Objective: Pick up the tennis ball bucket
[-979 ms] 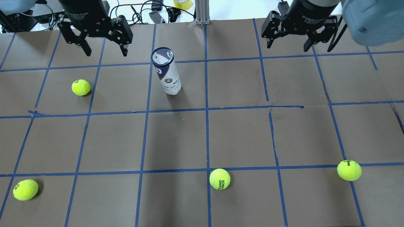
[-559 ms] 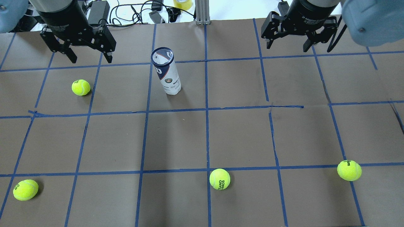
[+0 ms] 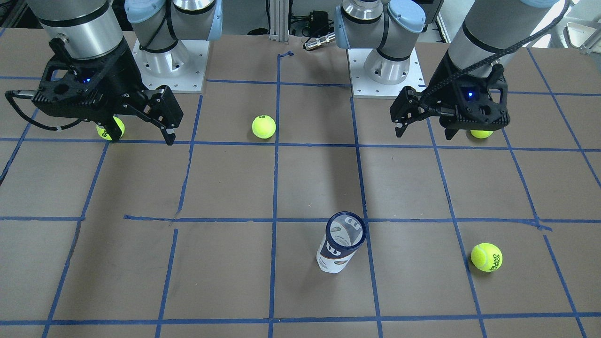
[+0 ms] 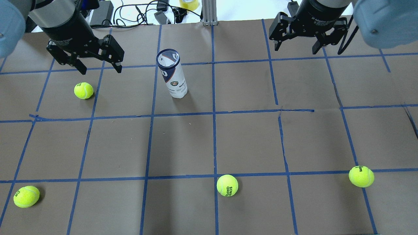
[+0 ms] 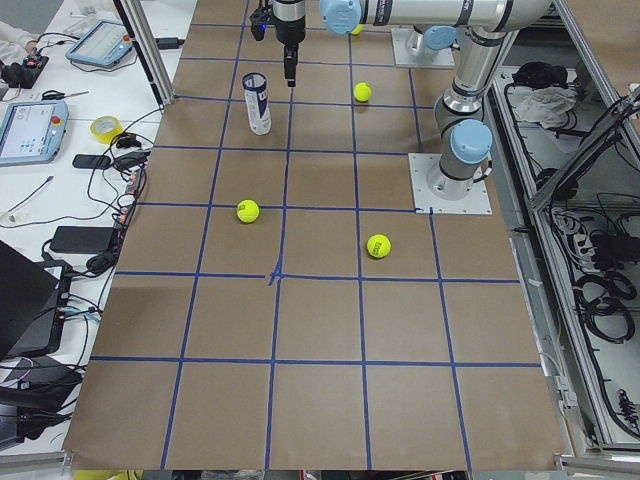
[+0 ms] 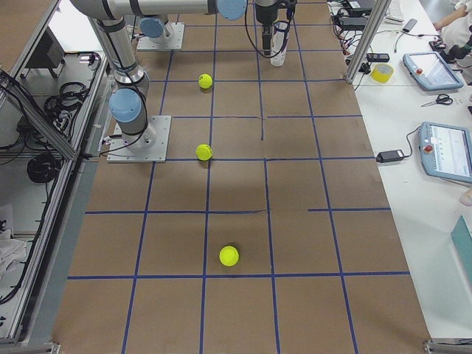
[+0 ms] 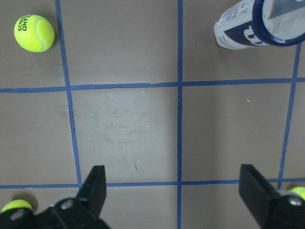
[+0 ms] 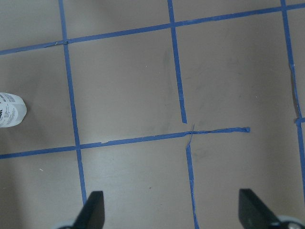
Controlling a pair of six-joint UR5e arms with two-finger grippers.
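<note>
The tennis ball bucket point(image 4: 172, 73) is a slim can with a white and navy label and a dark blue rim. It stands upright on the brown table and also shows in the front view point(image 3: 341, 241). It sits at the top right of the left wrist view point(image 7: 259, 24) and the left edge of the right wrist view point(image 8: 9, 109). My left gripper point(image 4: 100, 69) hangs open and empty above the table, to the can's left and apart from it. My right gripper point(image 4: 296, 49) hangs open and empty far to the can's right.
Several loose yellow-green tennis balls lie around: one near the left gripper point(image 4: 83, 90), one at the near left point(image 4: 26, 196), one near the middle point(image 4: 227, 185), one at the near right point(image 4: 361, 176). Cables and a tape roll point(image 4: 188, 4) lie beyond the far edge.
My left gripper has moved left, away from the can, then come a little nearer and turned slightly. It stays open. The right gripper and the can have barely moved.
</note>
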